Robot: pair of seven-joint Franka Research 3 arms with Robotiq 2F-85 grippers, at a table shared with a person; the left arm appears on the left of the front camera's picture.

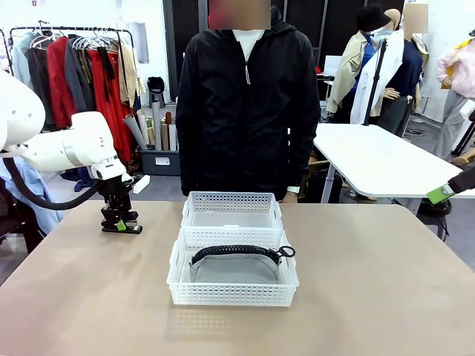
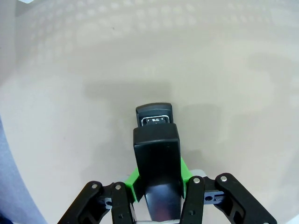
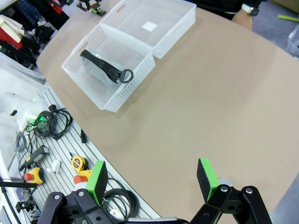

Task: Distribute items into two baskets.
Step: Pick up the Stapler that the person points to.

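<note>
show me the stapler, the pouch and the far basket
stapler (image 2: pixel 156 151), left wrist view, black top cover
pouch (image 1: pixel 234 268), front view, grey fabric body
far basket (image 1: pixel 231 201), front view, perforated far wall

No legible text anywhere. White sticker (image 3: pixel 150 26) on the floor of the far basket (image 3: pixel 177 30): any print is too small to read. Small plate (image 2: pixel 154 120) on the nose of the black stapler (image 2: pixel 156 149): marks blurred, unreadable.
</note>
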